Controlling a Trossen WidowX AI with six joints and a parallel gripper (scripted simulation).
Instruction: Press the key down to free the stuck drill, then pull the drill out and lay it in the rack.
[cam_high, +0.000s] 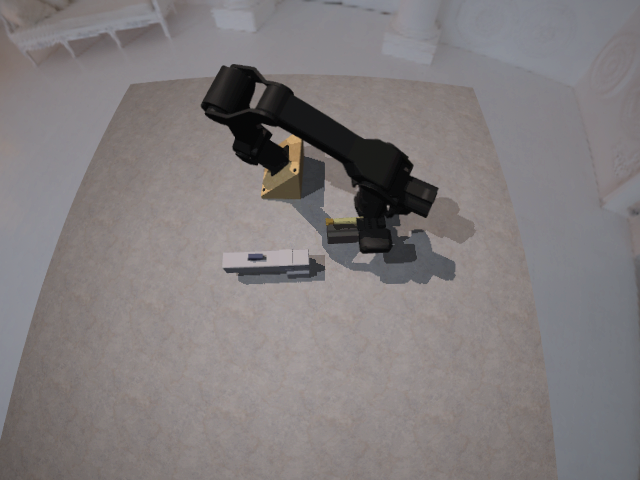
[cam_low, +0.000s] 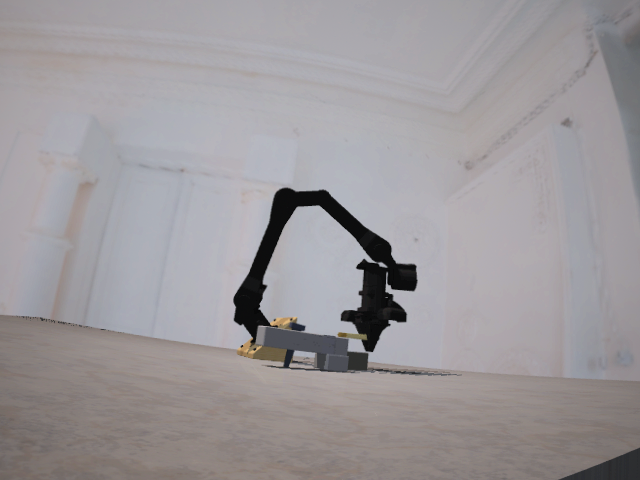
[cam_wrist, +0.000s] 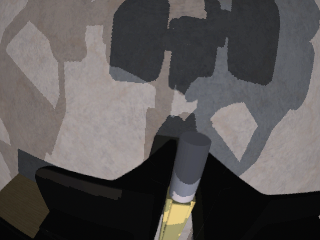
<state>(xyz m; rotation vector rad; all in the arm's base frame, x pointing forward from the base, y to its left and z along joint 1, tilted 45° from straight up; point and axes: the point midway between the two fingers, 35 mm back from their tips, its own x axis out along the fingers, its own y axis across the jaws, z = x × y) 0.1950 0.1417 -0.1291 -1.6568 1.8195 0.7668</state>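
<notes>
One black arm (cam_high: 330, 134), one gripper (cam_low: 370, 336), one yellow-and-grey drill (cam_wrist: 179, 210), one dark rack (cam_high: 342, 235), one grey housing block (cam_high: 264, 259), one tan wedge base (cam_high: 285, 178).

On the table (cam_high: 155, 361), seen from the top, the arm's base mount (cam_high: 283, 178) stood near the centre. The housing block (cam_high: 266, 259) lay at about six o'clock from it, with the key (cam_high: 256, 256) on its upper face. The rack (cam_high: 342, 236) sat at about two o'clock from the housing's end, just apart from it. Just right of the rack hung the gripper (cam_high: 373, 232), clamping the drill (cam_high: 341, 222), which pointed toward nine o'clock.
</notes>
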